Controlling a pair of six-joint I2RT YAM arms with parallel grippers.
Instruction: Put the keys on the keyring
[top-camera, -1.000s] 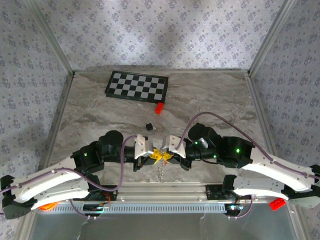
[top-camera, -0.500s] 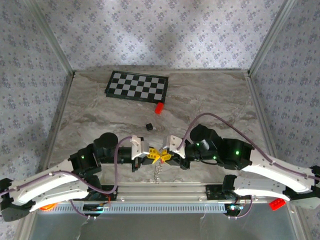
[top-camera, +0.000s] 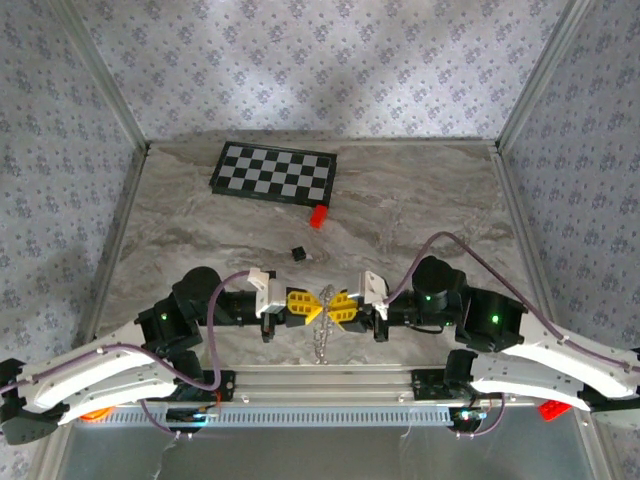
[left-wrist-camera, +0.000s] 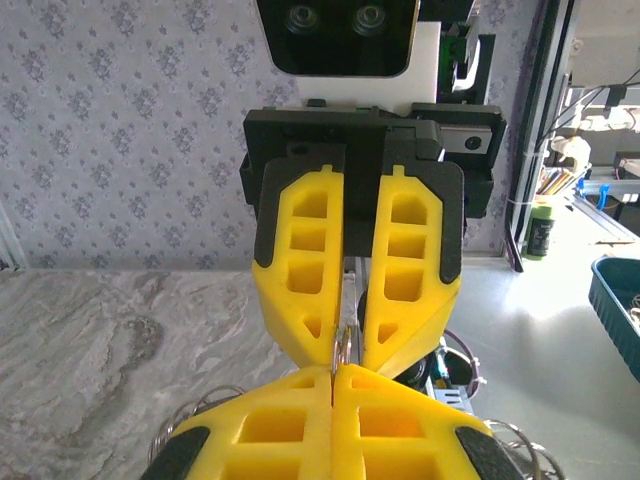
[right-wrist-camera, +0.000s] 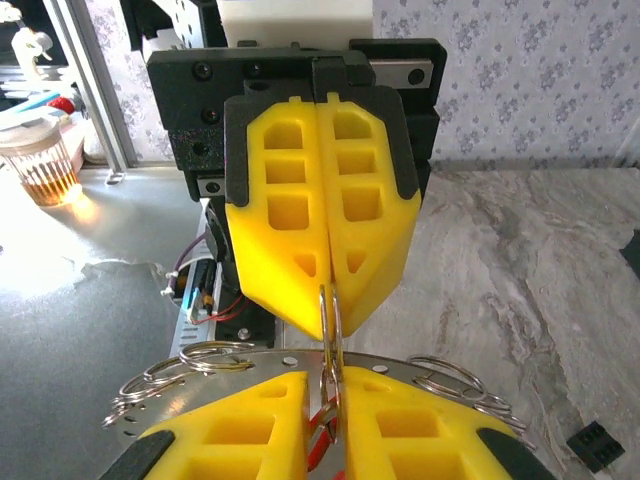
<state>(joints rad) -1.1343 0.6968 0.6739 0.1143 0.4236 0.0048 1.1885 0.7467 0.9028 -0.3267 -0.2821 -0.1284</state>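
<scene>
My two grippers meet tip to tip near the table's front edge. The left gripper (top-camera: 314, 306) (left-wrist-camera: 333, 375) is shut on a silvery ring of the keyring (right-wrist-camera: 328, 330). More of the keyring's linked rings hang below as a chain (top-camera: 321, 344). The right gripper (top-camera: 333, 308) (right-wrist-camera: 328, 388) stands open by a narrow slot, and the same ring runs into that slot. Something red and curved shows through the slot behind the ring wire. In the left wrist view the ring (left-wrist-camera: 343, 346) shows between the right gripper's slightly parted fingers (left-wrist-camera: 300, 280).
A checkerboard mat (top-camera: 275, 172) lies at the back, with a bright red block (top-camera: 318, 216) at its near corner and a tiny black cube (top-camera: 297, 253) (right-wrist-camera: 596, 445) closer in. An aluminium rail (top-camera: 320, 380) runs just below the grippers. Another red block (top-camera: 551, 407) sits at the right base.
The right arm has risen slightly and its jaws have eased apart a little. The left gripper has levelled out. The rings still hang between the two tips.
</scene>
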